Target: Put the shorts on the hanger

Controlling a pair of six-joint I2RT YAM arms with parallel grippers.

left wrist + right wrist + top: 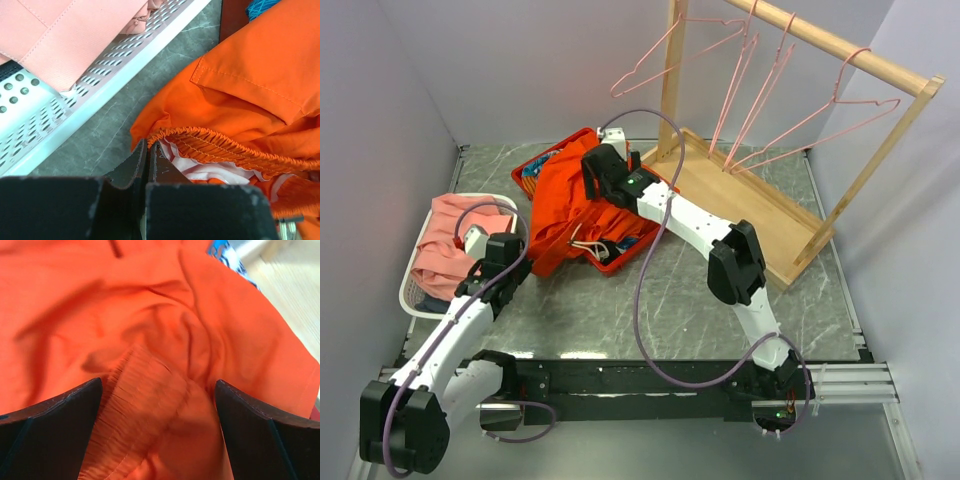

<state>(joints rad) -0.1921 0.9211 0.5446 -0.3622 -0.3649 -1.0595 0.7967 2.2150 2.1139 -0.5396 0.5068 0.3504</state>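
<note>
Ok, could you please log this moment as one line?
shorts: draped over bin | left gripper: shut at waistband | right gripper: open over shorts | hanger: on rack

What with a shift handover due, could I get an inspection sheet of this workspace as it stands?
Surface: grey marbled tabletop.
Job's things: orange shorts heaped over the red basket; pink wire hangers hang on the rack's rail, none loaded.
Clutter: white perforated basket holding a salmon-pink cloth; blue patterned garment under the shorts.
Grippers: left gripper shut at the shorts' elastic waistband edge, grip uncertain; right gripper open, fingers either side of gathered shorts fabric.
Cables: purple cables loop off both arms.
Surroundings: wooden rack at back right; plain pale walls.
</note>
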